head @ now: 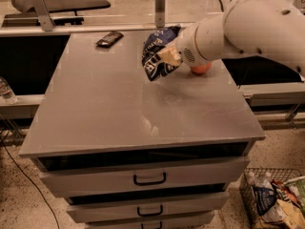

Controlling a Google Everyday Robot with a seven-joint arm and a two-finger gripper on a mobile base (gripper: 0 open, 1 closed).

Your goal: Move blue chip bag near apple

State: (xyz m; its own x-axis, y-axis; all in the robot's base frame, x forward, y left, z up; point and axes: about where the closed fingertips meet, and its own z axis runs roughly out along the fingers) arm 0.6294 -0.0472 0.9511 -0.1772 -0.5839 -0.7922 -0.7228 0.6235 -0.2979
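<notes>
Navy crinkly chip bag with white lettering point(153, 63) sits clamped in the pincer point(167, 57), over the grey metal counter's point(119, 113) far side, just left of the round red-orange apple point(201, 69).

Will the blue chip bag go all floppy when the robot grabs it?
Probably yes: the blue chip bag looks crumpled where the gripper, right beside the apple, pinches it in its jaws. It's likely light, being thin and puffy. It probably won't roll, since it's creased.

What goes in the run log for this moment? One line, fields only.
hand: shut on blue chip bag | bag: held beside apple, over cabinet top | apple: partly hidden by arm | release: not yet done
</notes>
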